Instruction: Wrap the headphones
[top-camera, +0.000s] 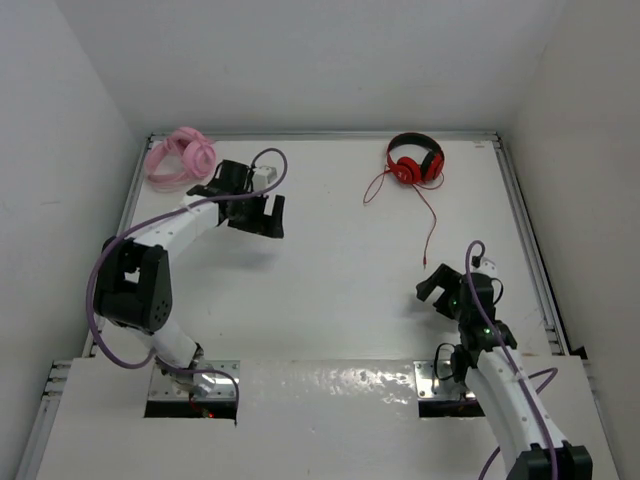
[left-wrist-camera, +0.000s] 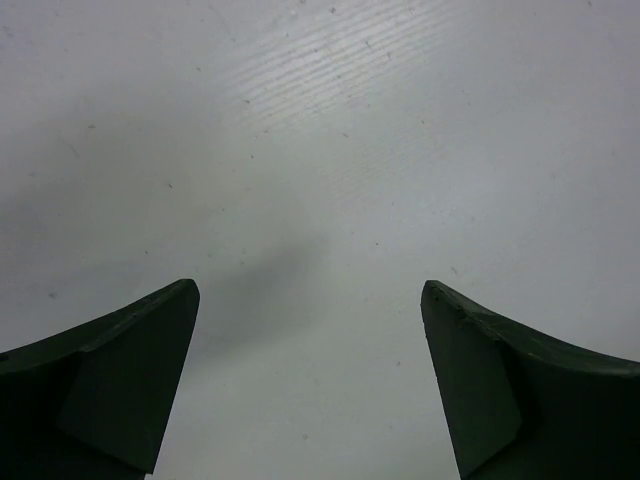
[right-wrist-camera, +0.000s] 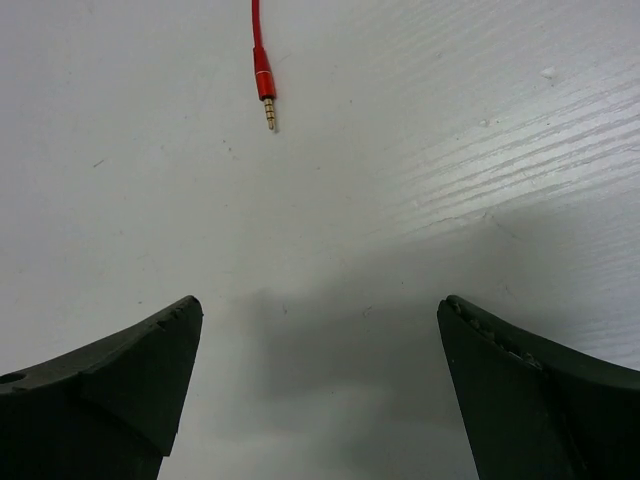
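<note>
Top view: the red headphones are seen at the table's far right, round cups side by side under a black-lined band. Their thin red cord is trailed toward the right gripper, jaws spread wide, nothing held. The left gripper, mid-left, is likewise spread & empty. L wrist view: only bare tabletop is shown btwn the fingers. R wrist view: the cord's plug is seen just ahead. Judged light; band stiff, cord limp, best taken near the plug

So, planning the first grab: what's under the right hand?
Only bare table under the open right hand; the red cord's plug lies ahead. The fingers hide table beneath them.
</note>
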